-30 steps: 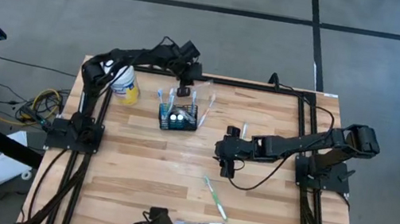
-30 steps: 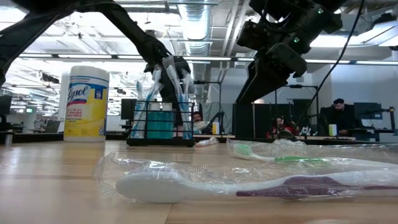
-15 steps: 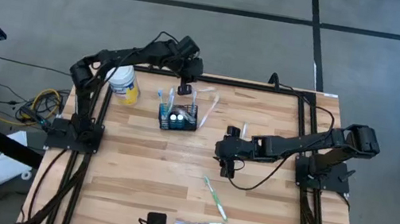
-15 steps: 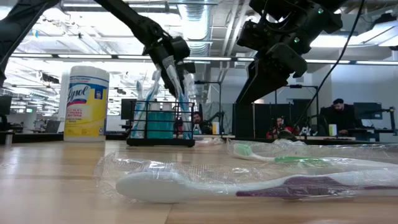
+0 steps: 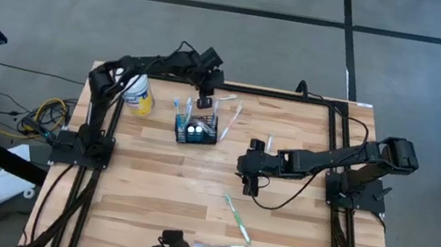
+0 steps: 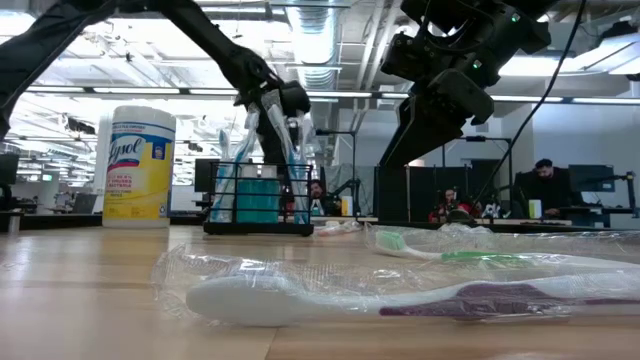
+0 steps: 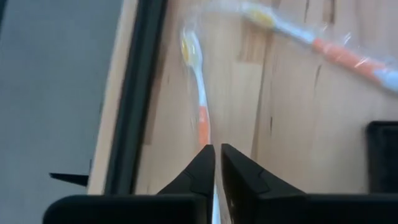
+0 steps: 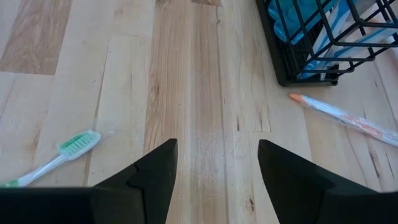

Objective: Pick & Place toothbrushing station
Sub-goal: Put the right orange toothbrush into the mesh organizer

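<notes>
The left arm reaches out toward the far edge of the surface, its left gripper (image 5: 204,100) pointing down with fingers (image 7: 202,168) almost together. The right arm stretches low toward the middle, right gripper (image 5: 251,179) spread wide and empty.

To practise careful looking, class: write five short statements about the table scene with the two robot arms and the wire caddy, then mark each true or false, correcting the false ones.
1. The black wire caddy stands upright on the wooden table. True.
2. The right gripper is clamped on a toothbrush. False: its fingers are open and empty above bare wood.
3. A yellow canister stands near the table's far left corner. True.
4. The left gripper is spread wide. False: its fingers are nearly together, an orange-necked toothbrush lying just ahead of them.
5. The green toothbrush stands inside the caddy. False: it lies on the table.
</notes>
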`<control>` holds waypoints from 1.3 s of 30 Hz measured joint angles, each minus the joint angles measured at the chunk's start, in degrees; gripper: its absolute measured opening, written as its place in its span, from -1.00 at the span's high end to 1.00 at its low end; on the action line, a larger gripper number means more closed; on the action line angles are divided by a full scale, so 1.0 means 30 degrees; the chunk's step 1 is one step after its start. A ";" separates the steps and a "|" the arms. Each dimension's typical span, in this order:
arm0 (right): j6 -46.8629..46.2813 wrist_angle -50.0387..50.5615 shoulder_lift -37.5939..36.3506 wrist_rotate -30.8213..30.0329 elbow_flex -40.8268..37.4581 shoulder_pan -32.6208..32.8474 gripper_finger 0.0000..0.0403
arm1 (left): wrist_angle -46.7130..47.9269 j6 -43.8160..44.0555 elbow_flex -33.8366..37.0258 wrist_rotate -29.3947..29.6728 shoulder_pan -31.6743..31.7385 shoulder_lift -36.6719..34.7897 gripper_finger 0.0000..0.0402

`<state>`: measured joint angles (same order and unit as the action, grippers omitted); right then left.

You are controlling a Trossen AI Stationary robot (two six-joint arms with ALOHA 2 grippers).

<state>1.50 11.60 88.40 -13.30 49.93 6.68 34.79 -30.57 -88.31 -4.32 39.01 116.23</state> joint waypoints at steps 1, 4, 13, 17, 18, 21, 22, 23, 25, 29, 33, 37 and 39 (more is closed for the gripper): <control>0.0000 0.0000 0.0000 -0.0006 0.0000 0.0000 -0.06 | 0.0019 0.0000 0.0007 0.0032 0.0016 0.0203 0.86; 0.0000 0.0000 0.0000 0.0000 0.0000 0.0000 -0.06 | -0.0304 -0.0058 0.0004 0.0163 0.0106 0.0339 0.74; 0.0000 0.0000 0.0000 0.0000 0.0007 0.0000 -0.06 | -0.0893 0.0000 0.0134 0.0302 0.0258 0.0332 0.44; 0.0000 0.0000 0.0000 -0.0007 0.0000 0.0000 -0.06 | -0.1125 0.0129 0.0755 0.0307 0.0482 0.0332 0.39; 0.0000 0.0003 0.0000 -0.0007 0.0000 0.0000 -0.06 | -0.1283 0.0350 0.0926 0.0300 0.0543 0.0325 0.38; 0.0000 0.0007 0.0000 -0.0003 0.0004 0.0000 -0.06 | -0.1378 0.0850 0.1334 0.0301 0.0730 0.0332 0.34; 0.0000 0.0007 0.0000 -0.0003 0.0000 0.0000 -0.06 | -0.1414 0.1170 0.1392 0.0300 0.0812 0.0332 0.32; 0.0000 0.0005 0.0000 -0.0007 0.0005 0.0000 -0.06 | -0.1505 0.1342 0.1457 0.0295 0.0872 0.0332 0.30; 0.0000 0.0007 0.0000 -0.0007 0.0001 0.0000 -0.06 | -0.1572 0.1440 0.1736 0.0000 0.0957 0.0317 0.26; 0.0000 0.0000 0.0000 -0.0007 0.0006 0.0000 -0.06 | -0.1726 0.1435 0.2271 -0.0393 0.0973 0.0317 0.17; 0.0000 0.0000 0.0000 -0.0006 0.0002 -0.0007 -0.06 | -0.2384 0.1441 0.2725 -0.0006 0.0973 0.0317 0.12; 0.0001 -0.0007 0.0000 -0.0007 0.0007 -0.0007 -0.06 | -0.2841 0.1440 0.2863 -0.0231 0.1053 0.0320 0.09; 0.0000 -0.0007 0.0000 -0.0007 0.0000 -0.0007 -0.06 | -0.2956 0.1448 0.2856 -0.0240 0.1063 0.0431 0.09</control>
<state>1.50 11.57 88.40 -13.32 49.93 6.66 25.92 -26.22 -79.75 -5.04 42.20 117.53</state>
